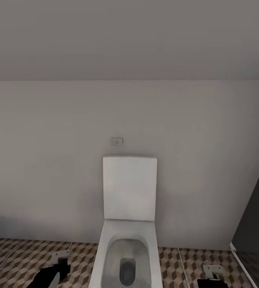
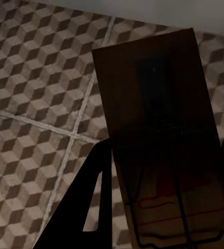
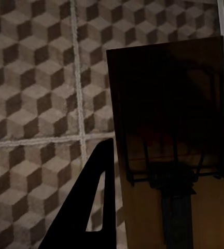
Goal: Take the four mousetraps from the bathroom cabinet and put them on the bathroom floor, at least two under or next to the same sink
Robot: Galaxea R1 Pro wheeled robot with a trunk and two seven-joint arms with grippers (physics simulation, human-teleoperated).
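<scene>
Gripping one mousetrap each, our jaws stand closed on the boards. Left gripper (image 2: 164, 171) clamps a brown mousetrap (image 2: 158, 129), wire parts showing, above the cube-patterned bathroom floor (image 2: 34, 104). Right gripper (image 3: 166, 176) clamps a second mousetrap (image 3: 169, 119) over the same tiles, near a pale grout cross. From the head camera we face a white toilet (image 1: 128, 224) against a plain grey wall (image 1: 45, 160), both arms low at the frame's bottom edge.
</scene>
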